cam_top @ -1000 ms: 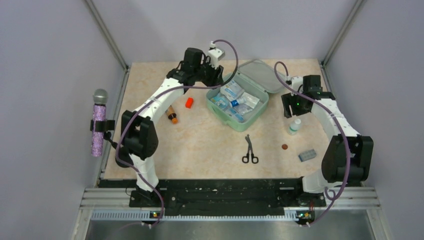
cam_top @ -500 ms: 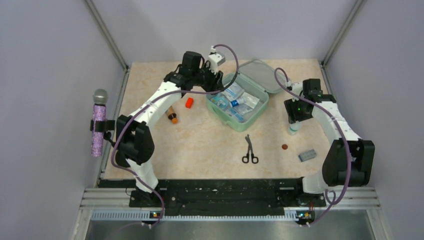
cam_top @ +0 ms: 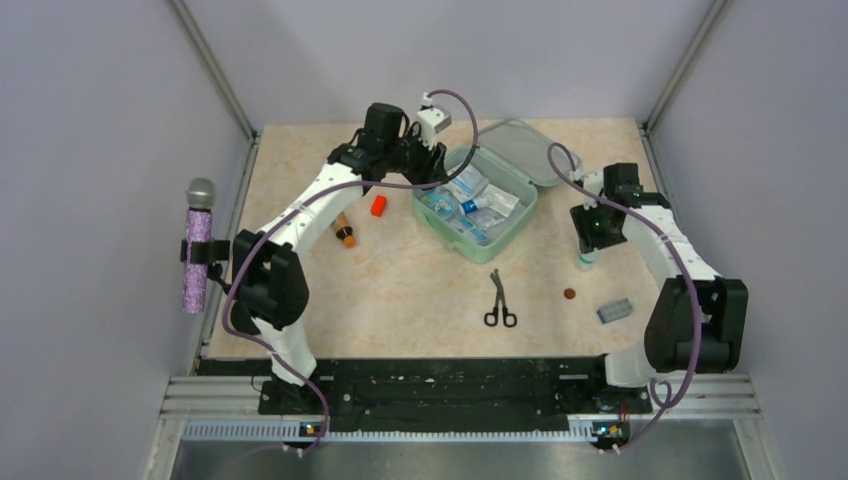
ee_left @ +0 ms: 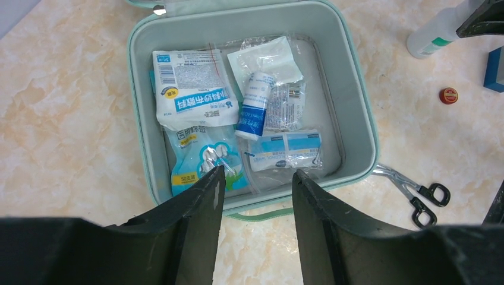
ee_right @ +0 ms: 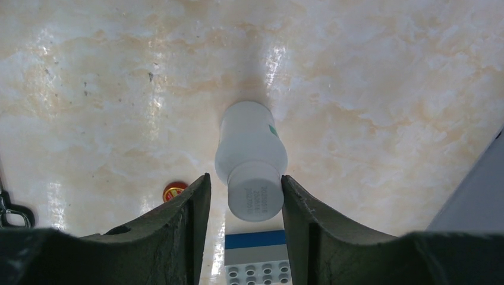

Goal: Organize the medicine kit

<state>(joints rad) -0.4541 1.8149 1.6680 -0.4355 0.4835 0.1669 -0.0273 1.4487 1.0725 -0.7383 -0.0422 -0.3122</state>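
While I watch from above, the medicine kit (cam_top: 518, 152) lies open beside the left gripper (cam_top: 436, 172). Left wrist: fingers spread and empty, kit just beyond their tips. Right wrist: the right gripper (ee_right: 245, 181) straddles a white bottle (ee_right: 249, 139); I cannot tell whether it pinches yet. Step, I judge: bottle pickup. Next: firm squeeze, lift, carry kitward.

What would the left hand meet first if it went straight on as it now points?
The left hand would likely meet the packets inside the open medicine kit, just past its near wall; depth is unclear, so perhaps that wall first.
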